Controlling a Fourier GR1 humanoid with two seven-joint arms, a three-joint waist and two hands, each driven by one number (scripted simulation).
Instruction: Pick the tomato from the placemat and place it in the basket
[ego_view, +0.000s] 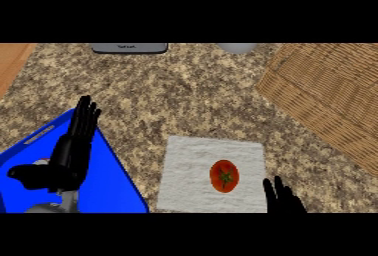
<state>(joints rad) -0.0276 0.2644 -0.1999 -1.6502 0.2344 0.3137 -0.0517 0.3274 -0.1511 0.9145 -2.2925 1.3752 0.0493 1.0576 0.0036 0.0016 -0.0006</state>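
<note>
One tomato (224, 175) sits untouched on the placemat (192, 155); I see right hand (284, 200) fingers straight, released beside it for pickup, left hand (74, 150) resting open.

There is only one view, and it looks from the robot's head steeply down onto the counter (184, 85). It sits quite near the top. The two arms come in from the lower edge, so it faces away from the robot.
</note>
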